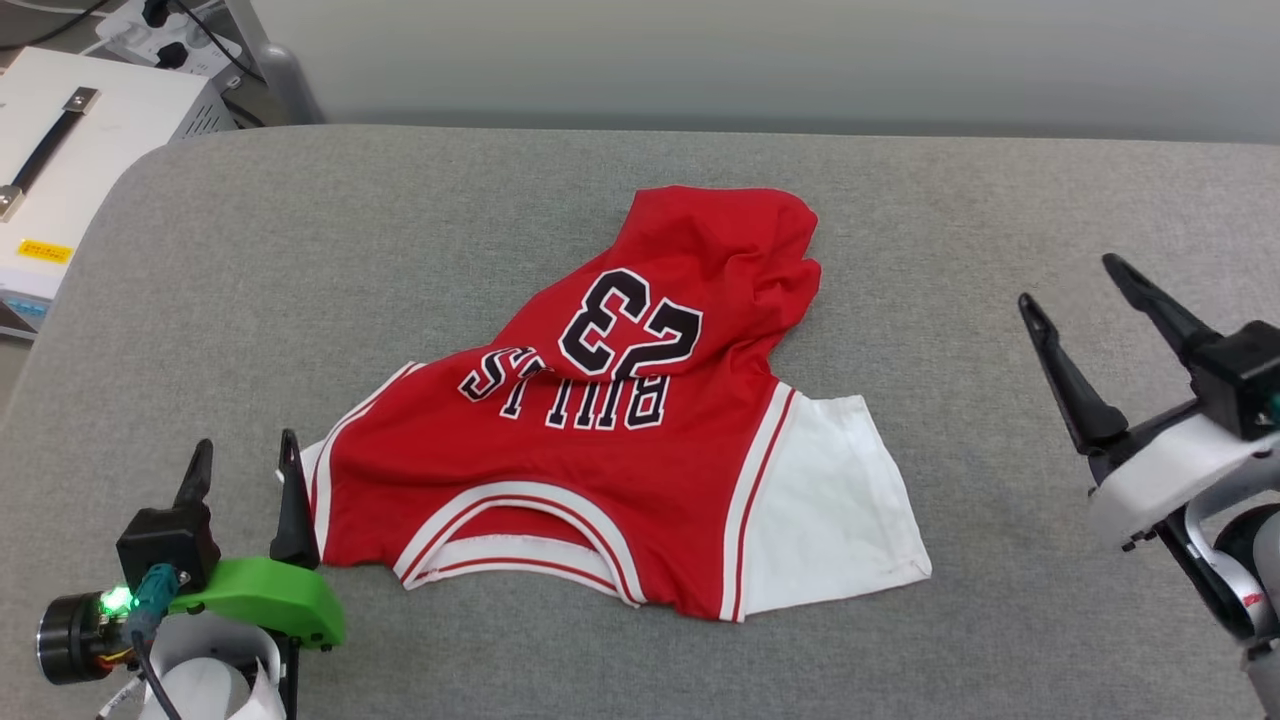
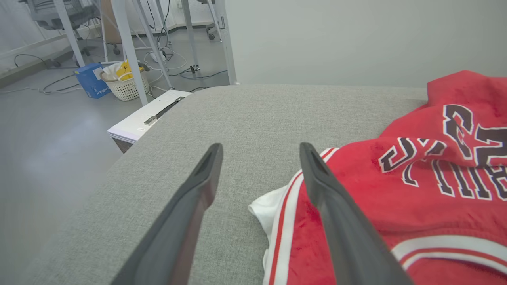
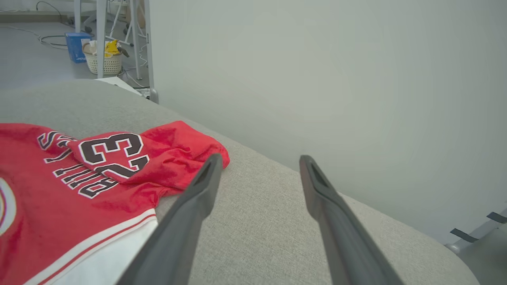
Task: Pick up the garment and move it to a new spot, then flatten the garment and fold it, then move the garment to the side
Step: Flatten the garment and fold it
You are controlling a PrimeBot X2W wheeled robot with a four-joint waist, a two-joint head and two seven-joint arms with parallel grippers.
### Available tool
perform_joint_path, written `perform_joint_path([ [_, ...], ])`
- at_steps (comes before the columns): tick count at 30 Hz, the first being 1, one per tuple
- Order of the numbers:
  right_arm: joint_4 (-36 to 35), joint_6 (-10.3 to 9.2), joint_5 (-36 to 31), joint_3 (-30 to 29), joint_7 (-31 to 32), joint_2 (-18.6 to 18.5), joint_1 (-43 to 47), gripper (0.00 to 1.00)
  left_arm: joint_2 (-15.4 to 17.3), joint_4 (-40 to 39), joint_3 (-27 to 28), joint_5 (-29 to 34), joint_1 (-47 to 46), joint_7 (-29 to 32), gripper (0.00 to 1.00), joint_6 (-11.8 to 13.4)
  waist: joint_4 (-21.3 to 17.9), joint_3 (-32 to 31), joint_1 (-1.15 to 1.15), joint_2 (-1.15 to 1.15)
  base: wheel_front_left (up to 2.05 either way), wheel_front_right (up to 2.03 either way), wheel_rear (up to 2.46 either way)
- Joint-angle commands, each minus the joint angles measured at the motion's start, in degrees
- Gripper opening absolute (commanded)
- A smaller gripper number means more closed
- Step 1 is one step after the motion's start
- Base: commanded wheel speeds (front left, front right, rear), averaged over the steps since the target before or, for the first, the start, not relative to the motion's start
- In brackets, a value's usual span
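Note:
The garment [image 1: 610,440] is a red jersey with white sleeves and black lettering, lying rumpled in the middle of the grey padded table [image 1: 300,260]; its far part is bunched and folded over. Its collar faces the near edge. My left gripper [image 1: 246,464] stands open at the garment's left sleeve, with nothing between its fingers; in the left wrist view the garment [image 2: 416,190] lies just right of the left gripper [image 2: 261,152]. My right gripper [image 1: 1065,283] hovers open to the right, apart from the cloth. In the right wrist view the garment [image 3: 91,174] lies left of the right gripper [image 3: 259,162].
A white case with a black handle [image 1: 70,150] stands off the table's far left corner. A pale wall runs behind the table. On the floor beyond are a basket [image 2: 126,85], a blue box [image 2: 92,80] and metal frame legs.

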Motion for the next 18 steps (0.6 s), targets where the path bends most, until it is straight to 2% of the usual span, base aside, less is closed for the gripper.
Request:
perform_joint_path([
  [1, -0.98, -0.04, 1.74, 2.04, 3.41, -2.07, -1.49, 1.0, -0.72, -1.73, 0.78, 1.92, 1.32, 0.02, 1.0, 0.09, 0.12, 0.02, 0.0, 0.0, 0.0, 0.0, 0.0],
  [8, -5.65, -0.04, 14.14, 17.62, 25.2, -14.26, -7.2, 1.0, -4.7, -9.96, 3.69, 9.02, 2.91, 0.02, 1.0, -1.7, 0.91, 0.44, 0.0, 0.0, 0.0, 0.0, 0.0],
  [10, -6.59, -0.04, 16.27, 20.94, 28.33, -16.35, -9.35, 1.0, -6.2, -11.6, 3.84, 10.19, 3.0, 0.02, 1.0, -2.76, 1.28, 0.65, 0.0, 0.0, 0.0, 0.0, 0.0],
  [12, -6.26, -0.04, 18.72, 23.86, 31.12, -17.1, -10.86, 1.0, -7.32, -12.7, 4.01, 11.65, 3.11, 0.02, 1.0, -3.47, 1.5, 0.91, 0.0, 0.0, 0.0, 0.0, 0.0],
  [13, -4.31, -0.04, 20.88, 27.15, 34.86, -17.66, -12.64, 1.0, -9.05, -14.06, 4.02, 13.47, 3.14, 0.02, 1.0, -4.26, 2.03, 1.45, 0.0, 0.0, 0.0, 0.0, 0.0],
  [18, 1.3, -0.04, 23.51, 32.04, 38.21, -16.4, -14.92, 1.0, -11.46, -15.58, 3.71, 15.96, 3.22, 0.02, 1.0, -5.15, 2.8, 2.75, 0.0, 0.0, 0.0, 0.0, 0.0],
])
